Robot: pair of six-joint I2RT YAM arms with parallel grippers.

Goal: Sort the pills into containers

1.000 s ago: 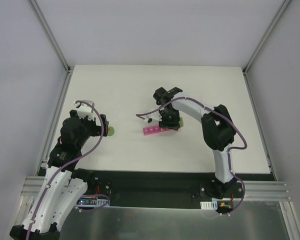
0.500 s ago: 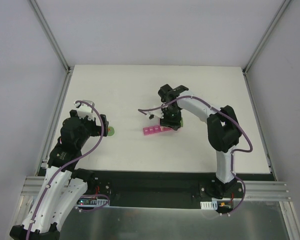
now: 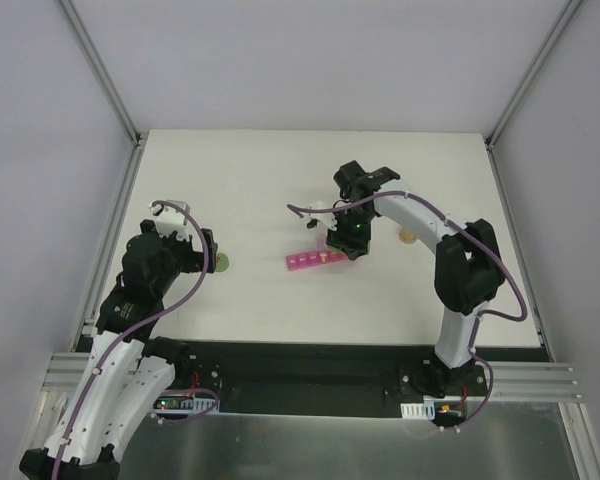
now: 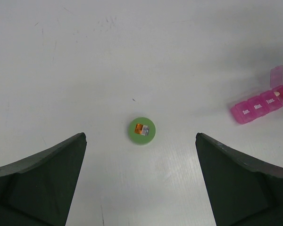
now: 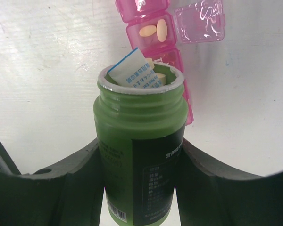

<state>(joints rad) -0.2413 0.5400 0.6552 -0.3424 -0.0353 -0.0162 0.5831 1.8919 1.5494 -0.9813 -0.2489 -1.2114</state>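
The containers [image 3: 315, 261], a pink strip of joined compartments, lie mid-table and also show in the left wrist view [image 4: 262, 106]. My right gripper [image 3: 348, 240] is shut on an open green pill bottle [image 5: 141, 155], whose mouth hangs over the containers [image 5: 151, 9]. A blue-and-white packet [image 5: 132, 70] and pale pills sit in the bottle's mouth. Two pale pills [image 5: 155, 30] lie in one compartment with its lid [image 5: 200, 21] flipped open. My left gripper [image 4: 140, 141] is open over the table at the left [image 3: 208, 255], with nothing between its fingers.
A green bottle cap [image 4: 142, 131] lies flat just ahead of the left gripper, near the left arm [image 3: 223, 265]. A small tan round thing [image 3: 407, 237] rests right of the right gripper. Metal frame rails [image 3: 110, 250] border the white table.
The right arm has shifted to the right and slightly away with the bottle, along the pink strip. The left arm has stayed still.
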